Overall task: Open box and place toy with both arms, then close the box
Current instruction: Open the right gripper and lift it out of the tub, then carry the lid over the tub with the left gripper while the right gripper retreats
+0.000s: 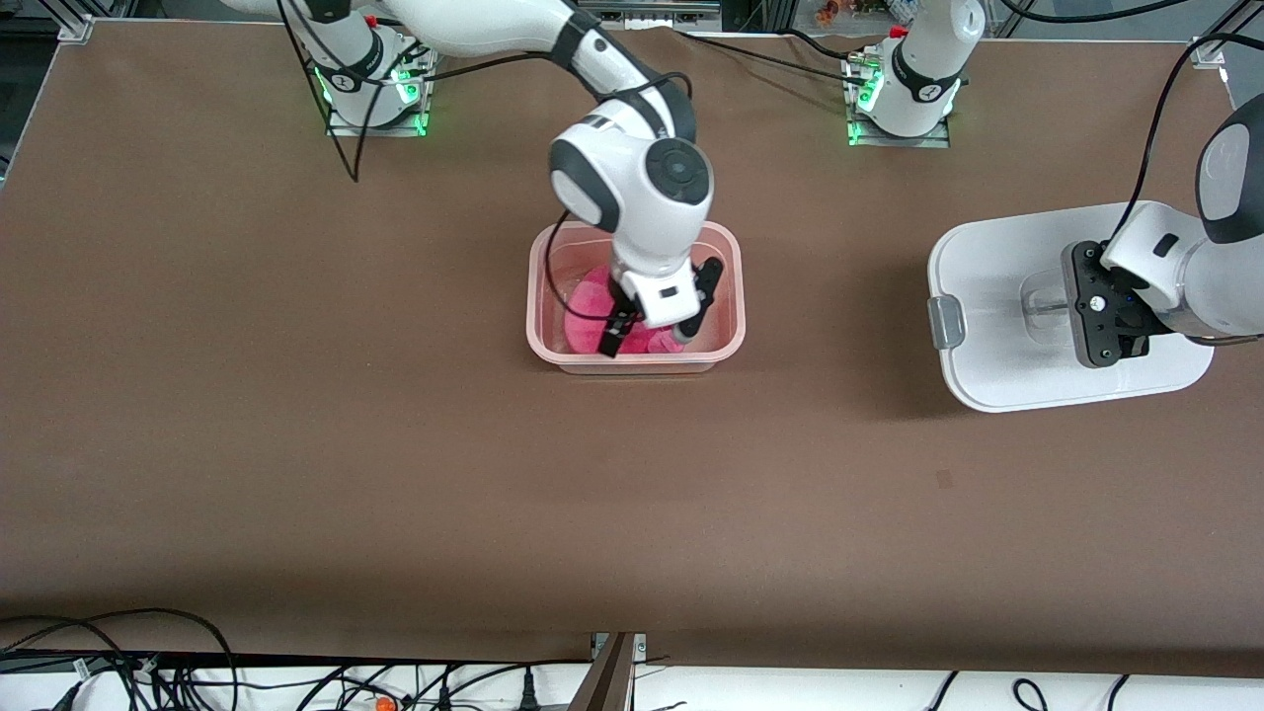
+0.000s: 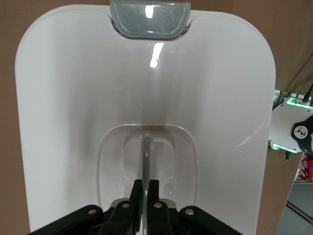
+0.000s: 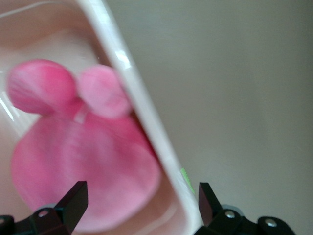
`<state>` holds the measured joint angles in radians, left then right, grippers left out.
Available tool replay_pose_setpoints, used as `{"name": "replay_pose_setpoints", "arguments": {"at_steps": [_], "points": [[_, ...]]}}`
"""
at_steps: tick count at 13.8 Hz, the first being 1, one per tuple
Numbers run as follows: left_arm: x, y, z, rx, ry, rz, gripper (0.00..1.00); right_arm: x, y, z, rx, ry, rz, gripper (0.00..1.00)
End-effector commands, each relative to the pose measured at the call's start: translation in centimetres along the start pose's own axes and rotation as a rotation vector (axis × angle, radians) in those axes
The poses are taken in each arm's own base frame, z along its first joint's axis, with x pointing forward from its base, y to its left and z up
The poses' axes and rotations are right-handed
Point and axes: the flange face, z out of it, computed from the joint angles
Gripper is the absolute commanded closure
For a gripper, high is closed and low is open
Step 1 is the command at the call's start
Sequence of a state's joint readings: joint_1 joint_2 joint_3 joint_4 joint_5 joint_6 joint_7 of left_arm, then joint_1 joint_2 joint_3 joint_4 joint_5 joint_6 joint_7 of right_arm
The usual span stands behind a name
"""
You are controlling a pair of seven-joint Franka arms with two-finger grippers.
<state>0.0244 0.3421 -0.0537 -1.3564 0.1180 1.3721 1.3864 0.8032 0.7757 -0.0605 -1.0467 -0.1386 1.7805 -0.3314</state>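
The box [image 1: 637, 348] sits lidless mid-table [image 1: 296, 395], with the toy [image 1: 591, 314] lying inside it. The right gripper [image 1: 647, 336] hangs over the box's rim on the side nearer the front camera, jaws apart and holding nothing. Above the left arm's end of the table hangs the lid [image 1: 997, 286]; the left gripper [image 1: 1111, 341] has its jaws clamped on the lid's clear handle [image 2: 146, 152].
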Motion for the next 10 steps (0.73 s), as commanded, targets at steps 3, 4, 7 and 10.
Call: {"name": "replay_pose_setpoints", "arguments": {"at_steps": [3, 4, 7, 10], "points": [[0.7, 0.2, -0.4, 0.01, -0.016, 0.028, 1.0, -8.4, 5.8, -10.3, 0.061, -0.034, 0.138, 0.0], [1.8, 0.2, -0.3, 0.011, -0.013, 0.04, 1.0, -10.5, 7.2, -11.3, 0.062, -0.042, 0.176, 0.0], [9.5, 2.0, -1.1, 0.051, -0.037, 0.051, 1.0, -19.7, 12.8, -15.2, 0.156, 0.024, 0.353, 0.0], [16.8, 3.3, -1.8, 0.06, 0.033, 0.041, 1.0, -28.8, 16.6, -13.7, 0.238, 0.01, 0.495, 0.0]]}}
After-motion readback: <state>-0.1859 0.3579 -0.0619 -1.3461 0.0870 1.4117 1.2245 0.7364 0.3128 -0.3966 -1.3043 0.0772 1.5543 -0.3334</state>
